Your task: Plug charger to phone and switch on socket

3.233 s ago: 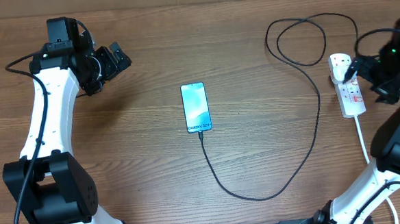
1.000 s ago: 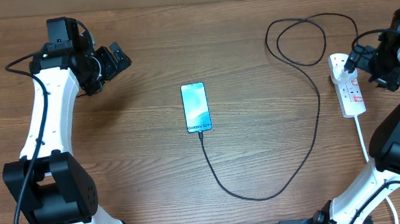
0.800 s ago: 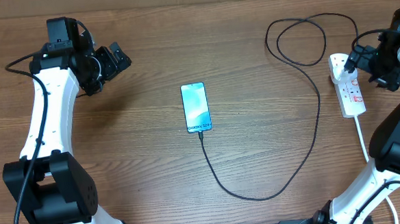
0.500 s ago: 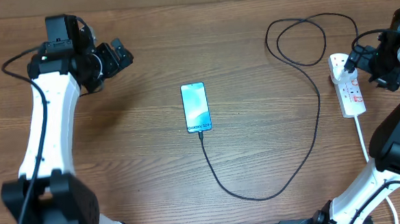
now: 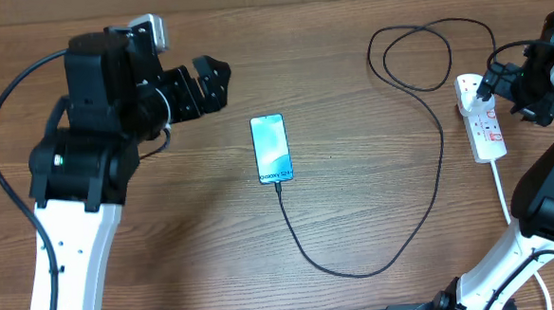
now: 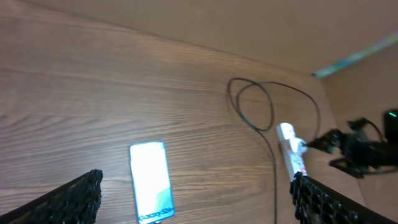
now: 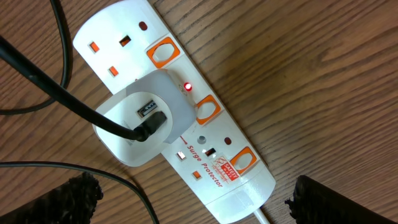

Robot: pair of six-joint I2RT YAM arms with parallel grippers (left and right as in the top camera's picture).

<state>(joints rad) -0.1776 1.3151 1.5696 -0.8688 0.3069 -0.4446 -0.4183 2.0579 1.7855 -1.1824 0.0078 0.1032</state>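
Observation:
The phone (image 5: 271, 148) lies screen-up at the table's middle, also in the left wrist view (image 6: 151, 180). The charger's black cable (image 5: 439, 156) runs from the phone's lower edge, where its tip (image 5: 277, 182) touches, loops back and ends in a white adapter (image 7: 146, 121) seated in the socket (image 5: 484, 120). A small red light (image 7: 187, 86) glows on the socket (image 7: 186, 118). My left gripper (image 5: 214, 85) hovers open, up and left of the phone, holding nothing (image 6: 196, 193). My right gripper (image 5: 504, 97) hangs open just above the socket, empty (image 7: 198, 196).
The socket's own white cord (image 5: 502, 186) trails toward the front right. The cable makes a loop (image 5: 431, 54) at the back right. Orange switches (image 7: 207, 109) line one side of the socket. The table is bare wood (image 5: 167, 227).
My left arm has risen and swung right, bringing its open gripper closer to the phone. The right arm, phone, cable and socket have stayed put.

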